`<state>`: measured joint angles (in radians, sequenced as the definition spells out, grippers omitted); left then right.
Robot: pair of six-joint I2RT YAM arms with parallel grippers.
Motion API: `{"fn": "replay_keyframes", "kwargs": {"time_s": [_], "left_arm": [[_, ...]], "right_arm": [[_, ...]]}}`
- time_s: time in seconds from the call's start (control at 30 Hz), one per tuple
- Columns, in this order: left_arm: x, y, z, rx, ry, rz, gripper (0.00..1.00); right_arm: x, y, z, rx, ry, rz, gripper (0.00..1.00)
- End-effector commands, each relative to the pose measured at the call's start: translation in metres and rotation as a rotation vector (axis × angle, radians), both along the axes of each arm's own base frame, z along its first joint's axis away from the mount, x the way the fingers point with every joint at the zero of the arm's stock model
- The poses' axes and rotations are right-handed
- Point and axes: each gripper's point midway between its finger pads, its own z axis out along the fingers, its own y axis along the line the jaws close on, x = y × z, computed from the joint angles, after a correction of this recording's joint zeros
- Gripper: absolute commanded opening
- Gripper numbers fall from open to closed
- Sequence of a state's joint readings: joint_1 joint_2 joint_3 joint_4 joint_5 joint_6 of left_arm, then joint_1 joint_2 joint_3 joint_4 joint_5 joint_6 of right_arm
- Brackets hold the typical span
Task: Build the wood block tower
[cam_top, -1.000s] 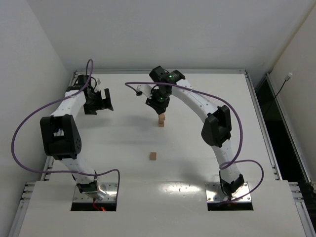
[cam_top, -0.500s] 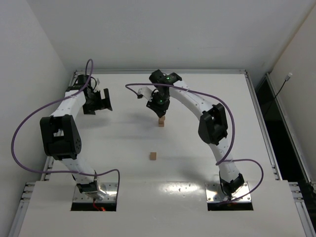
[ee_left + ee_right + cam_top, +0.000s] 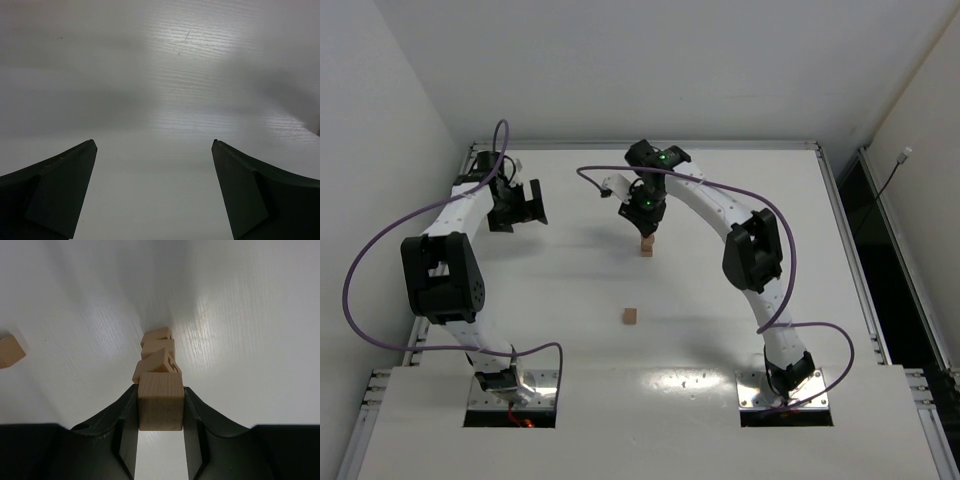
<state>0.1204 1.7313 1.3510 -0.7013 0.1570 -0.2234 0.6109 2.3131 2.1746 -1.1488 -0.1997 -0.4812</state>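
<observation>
Tower of small light-tan wooden cubes [image 3: 646,246] stands one cube wide on the white table [image 3: 560,300], a little beyond the table's middle and between the two arms. The right gripper [image 3: 646,226] hangs directly over it, pointing down. Its two dark fingers [image 3: 125,415] pinch one more light-tan wooden cube [image 3: 160,400] by its opposite sides. In the right wrist view this held cube sits in line with the stack below it, and the stack's topmost cube is turned slightly out of square with those under it. Whether the held cube touches the top of the stack cannot be told, and the number of cubes in the stack is hard to count from either view. A single loose light-tan wooden cube [image 3: 631,316] lies flat on the table nearer the arm bases, well apart from the tower and slightly to its left. The left gripper [image 3: 527,206] hovers over the far left part of the table, well away from the tower. Its dark fingers [image 3: 60,192] are spread wide, with bare table surface showing between them. Purple cables [image 3: 346,295] loop along both white-and-black arms.
</observation>
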Motion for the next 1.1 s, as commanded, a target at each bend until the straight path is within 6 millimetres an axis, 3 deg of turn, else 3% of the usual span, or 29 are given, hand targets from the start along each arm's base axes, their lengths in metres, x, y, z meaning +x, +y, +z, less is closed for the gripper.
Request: {"fn": "replay_keyframes", "kwargs": {"time_s": [0.0,0.2,0.3,0.47,0.57,0.6,0.67,0.7,0.77,0.8,0.83,0.9,0.93,1.0,1.03,1.07], "left_arm": [[0.006,0.006,0.014,-0.001,-0.044,0.022,1.00],[0.006,0.006,0.010,-0.003,-0.035,0.022,1.00],[0.006,0.006,0.010,-0.003,-0.035,0.022,1.00],[0.008,0.006,0.013,-0.001,-0.044,0.022,1.00],[0.008,0.006,0.018,0.000,-0.057,0.022,1.00],[0.008,0.006,0.022,0.007,-0.075,0.014,1.00],[0.008,0.003,0.031,-0.006,-0.107,0.004,1.00],[0.008,0.003,0.031,-0.006,-0.108,0.004,1.00],[0.002,0.002,0.029,0.000,-0.113,-0.004,1.00],[-0.001,0.006,0.038,0.005,-0.145,0.005,1.00],[-0.002,0.004,0.042,0.000,-0.175,-0.001,1.00],[-0.017,-0.009,0.036,-0.036,-0.184,-0.071,1.00],[-0.023,-0.012,0.047,-0.023,-0.230,-0.121,1.00],[-0.042,-0.029,0.043,-0.040,-0.237,-0.217,1.00],[-0.046,-0.046,0.048,-0.012,-0.272,-0.342,1.00],[-0.056,-0.058,0.058,0.003,-0.289,-0.404,1.00]], "right_arm": [[0.001,0.009,0.015,0.053,-0.008,0.012,0.19],[-0.004,0.012,0.014,0.048,0.000,0.021,0.40],[-0.004,0.012,0.014,0.048,0.000,0.021,0.57],[-0.004,0.014,0.017,0.062,-0.005,0.024,0.65],[0.007,0.021,0.055,0.143,-0.112,0.014,0.69],[0.008,0.023,0.066,0.169,-0.136,-0.003,0.82],[0.009,0.025,0.089,0.226,-0.188,-0.034,0.85],[0.013,0.028,0.127,0.303,-0.279,-0.066,0.85],[0.017,0.026,0.154,0.397,-0.364,-0.111,0.88],[0.013,0.015,0.190,0.439,-0.437,-0.171,0.88],[0.013,0.010,0.200,0.446,-0.468,-0.200,0.90],[0.025,-0.015,0.211,0.411,-0.550,-0.328,0.90],[0.019,-0.025,0.212,0.401,-0.555,-0.376,0.90],[0.034,-0.063,0.219,0.349,-0.650,-0.512,0.91],[0.034,-0.079,0.210,0.313,-0.659,-0.560,0.95],[0.036,-0.104,0.222,0.279,-0.727,-0.633,0.99]]}}
